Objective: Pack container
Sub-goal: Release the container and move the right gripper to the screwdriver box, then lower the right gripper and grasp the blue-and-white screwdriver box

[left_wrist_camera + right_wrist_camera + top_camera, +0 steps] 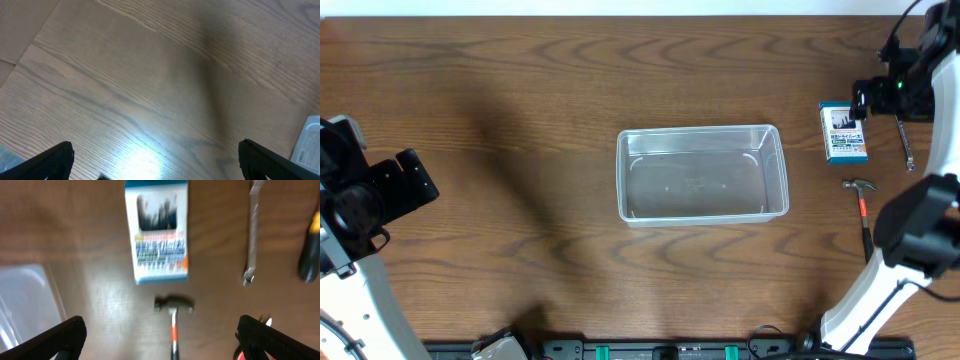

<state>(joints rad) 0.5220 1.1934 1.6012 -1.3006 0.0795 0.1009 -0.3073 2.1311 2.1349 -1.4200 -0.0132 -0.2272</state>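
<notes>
One container (703,172) — clear plastic tub, rounded corners, rimmed edge

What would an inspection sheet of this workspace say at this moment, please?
Surface: wooden table, no spills seen.
Job's things: clear container at the centre, empty.
Clutter: blue-and-white box, hammer and wrench lie right of the container, apart from it.
End effectors: left end effector open over bare wood; right end effector open near the blue-and-white box, holding nothing.
Cables: nothing seen on the table.
Surroundings: dark rail along the near edge.
</notes>
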